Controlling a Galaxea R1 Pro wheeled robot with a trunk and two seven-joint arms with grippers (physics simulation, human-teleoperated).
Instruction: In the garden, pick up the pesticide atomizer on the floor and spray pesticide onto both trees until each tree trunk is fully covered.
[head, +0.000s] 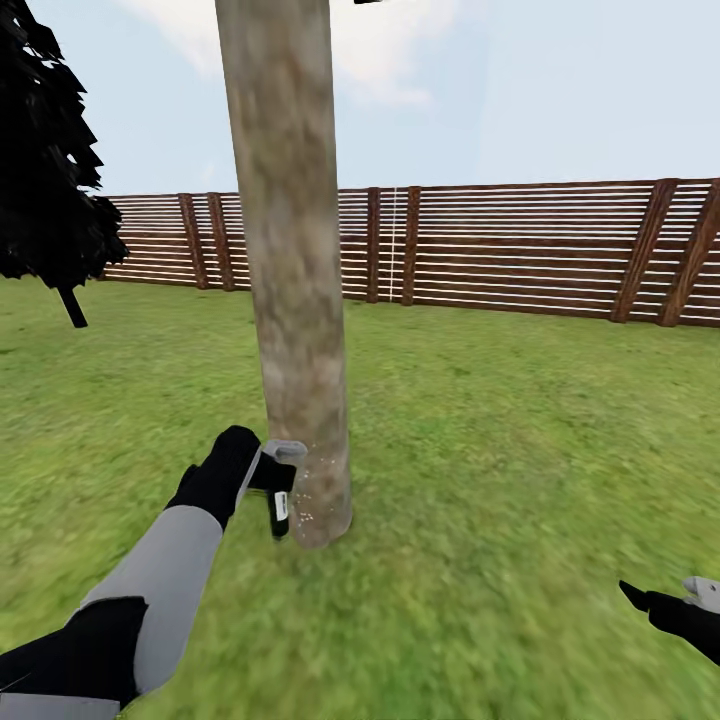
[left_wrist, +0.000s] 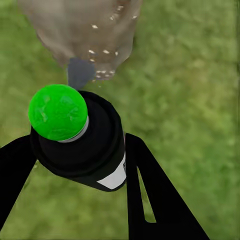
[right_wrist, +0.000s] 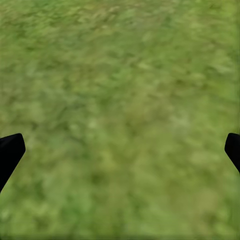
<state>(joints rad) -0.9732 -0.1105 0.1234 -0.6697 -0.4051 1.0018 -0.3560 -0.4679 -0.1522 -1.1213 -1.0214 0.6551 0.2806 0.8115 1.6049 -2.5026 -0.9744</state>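
Black left gripper (head: 262, 478) clamps the pesticide atomizer (head: 279, 505) beside the speckled tree trunk (head: 295, 300) (right gripper (head: 665, 605) spread, empty).

Bright, even daylight with no clear shadows; grass (right_wrist: 120, 100) renders blurry.

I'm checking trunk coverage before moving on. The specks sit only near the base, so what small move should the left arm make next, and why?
Probably raise the left gripper, keeping the small black spray bottle aimed at the thick grey-brown mottled tree trunk. White specks show only near the trunk's base; everything above looks bare, so spraying should work upward.
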